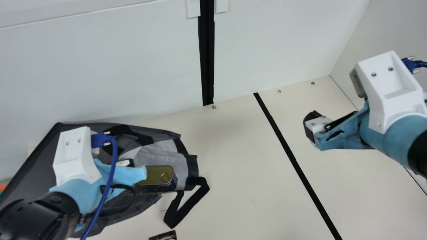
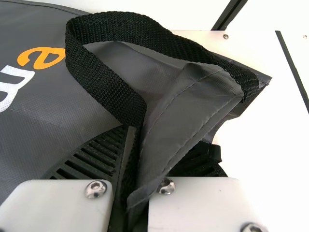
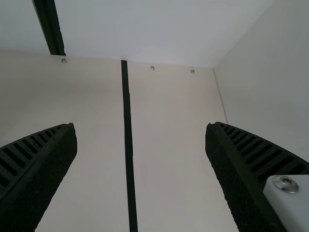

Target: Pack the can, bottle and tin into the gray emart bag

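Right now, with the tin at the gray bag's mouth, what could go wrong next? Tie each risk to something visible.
The tin lies near the mouth of the gray bag, so tugging might spill it. The left gripper has its jaws closed on the bag's edge, and that fabric could slip free. The handle loop sprawls past the mouth and might snag the right gripper if it comes in.

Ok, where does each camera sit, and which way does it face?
Main view: on the neck, looking down on the table, bag, left arm and right arm.
Left wrist view: on that wrist, facing the bag, left fingers pinching it.
Right wrist view: on that wrist, facing table and wall, right fingers apart.
Shared: bag, main and left wrist; black strip, all three.
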